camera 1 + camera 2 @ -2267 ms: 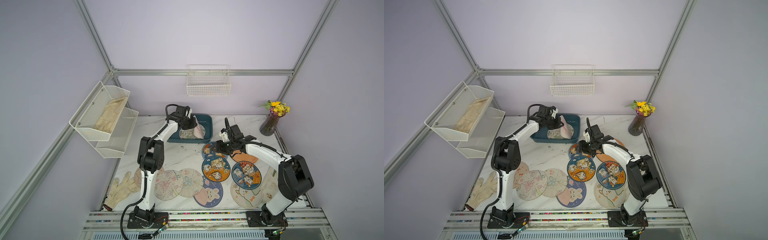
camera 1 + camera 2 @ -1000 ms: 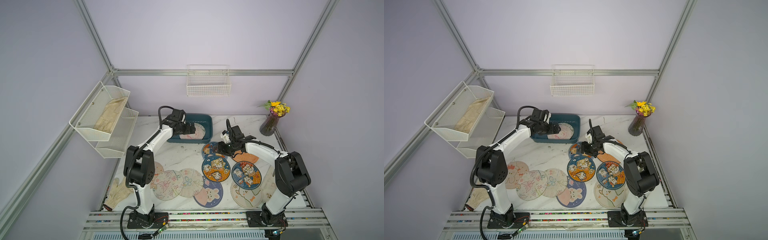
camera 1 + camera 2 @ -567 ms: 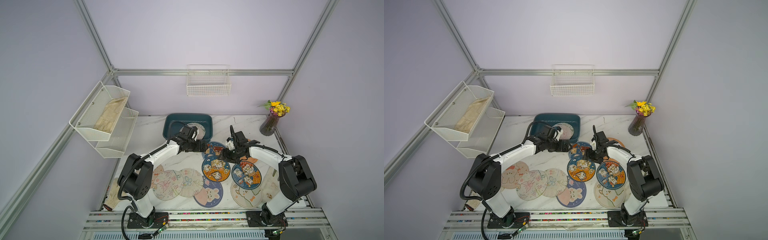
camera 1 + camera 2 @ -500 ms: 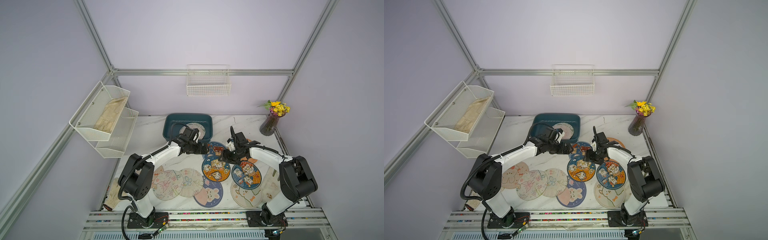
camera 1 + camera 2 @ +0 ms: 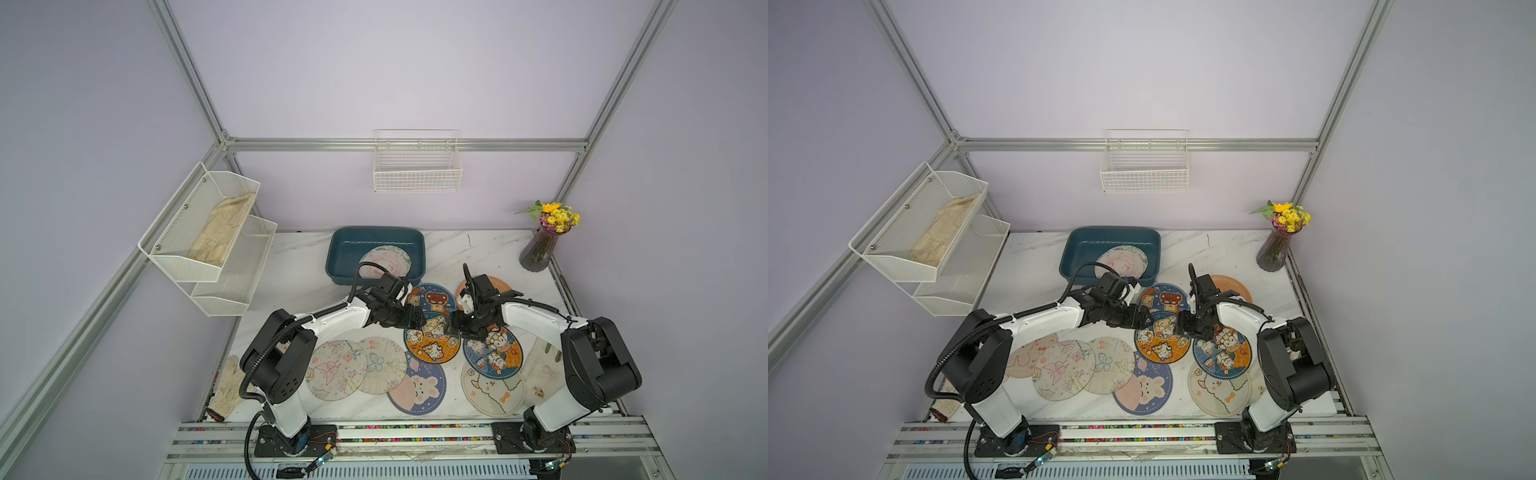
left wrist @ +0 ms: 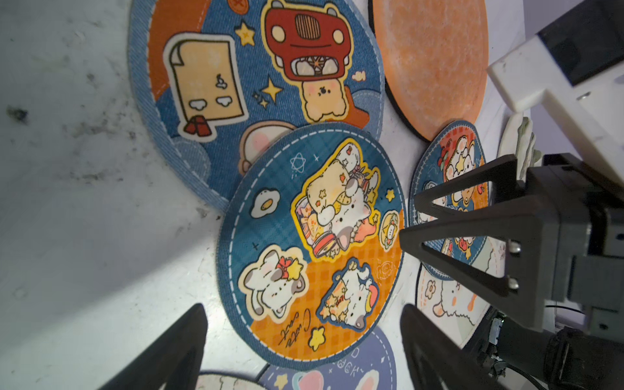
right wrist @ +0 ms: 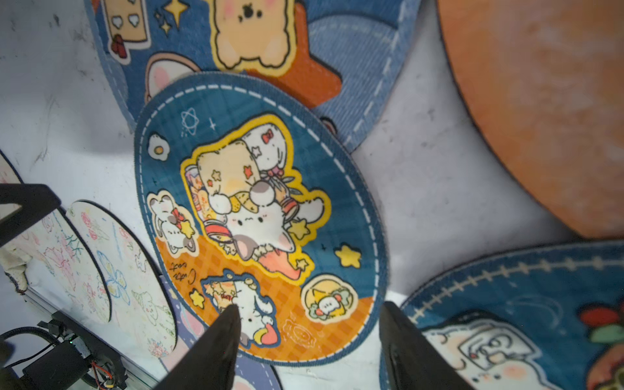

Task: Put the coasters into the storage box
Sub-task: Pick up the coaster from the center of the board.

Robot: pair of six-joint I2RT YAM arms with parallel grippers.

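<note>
The teal storage box (image 5: 340,249) stands at the back of the table with pale coasters stacked in it. Several coasters lie overlapping on the marble in front. Both grippers flank the blue-and-orange cat coaster (image 5: 432,340) (image 6: 310,243) (image 7: 256,209). My left gripper (image 5: 415,320) (image 6: 304,337) hangs open at its left edge, holding nothing. My right gripper (image 5: 453,328) (image 7: 307,324) is open at its right edge, one finger over the print and the other past the rim. The blue bear coaster (image 5: 432,297) and the plain orange coaster (image 5: 498,284) lie just behind.
A vase of flowers (image 5: 540,249) stands at the back right. White wire baskets (image 5: 208,241) hang on the left wall, one holding a glove, and another basket (image 5: 417,166) hangs on the back wall. A cream glove (image 5: 228,388) lies at the front left.
My left arm let a coaster go in the box and swung forward to the cat coaster. My right gripper slid from the bear coaster down to the cat coaster's right edge.
</note>
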